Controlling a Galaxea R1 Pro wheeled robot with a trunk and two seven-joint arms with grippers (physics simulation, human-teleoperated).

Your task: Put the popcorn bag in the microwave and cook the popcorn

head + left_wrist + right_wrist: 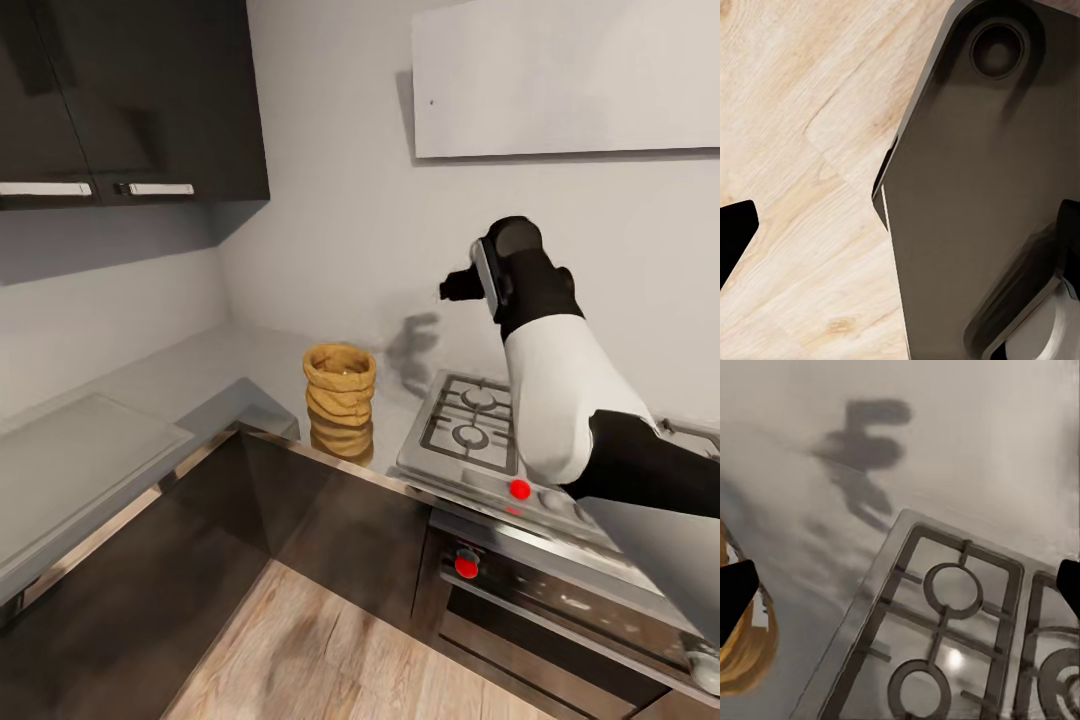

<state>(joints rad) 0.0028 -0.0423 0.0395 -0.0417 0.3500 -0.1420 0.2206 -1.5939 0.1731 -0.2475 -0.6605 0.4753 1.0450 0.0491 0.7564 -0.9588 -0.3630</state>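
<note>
The right arm (570,400) is closest to the head camera, its white and black shell rising from beside the oven front and reaching over the gas hob (470,425). Its right end effector (455,287) hangs in the air above the hob's far edge, close to the wall, and in the right wrist view the two dark fingertips (735,596) sit at opposite edges of the picture, so the jaws are spread wide with nothing between them.

The popcorn bag (340,400) stands upright on the grey surface (250,360), just beside the hob, on the side away from the arm's shoulder, near the front edge. The right wrist view catches its tan side (742,652) next to the hob grate (945,637).

The left end effector (900,247) points down at the wooden floor (795,150) beside the robot's own dark base (975,187); its dark tips lie at opposite edges of that view, so it too looks spread and empty.

By my reading the task has barely begun: the bag is untouched, so grasping it, loading the microwave and heating all remain.
</note>
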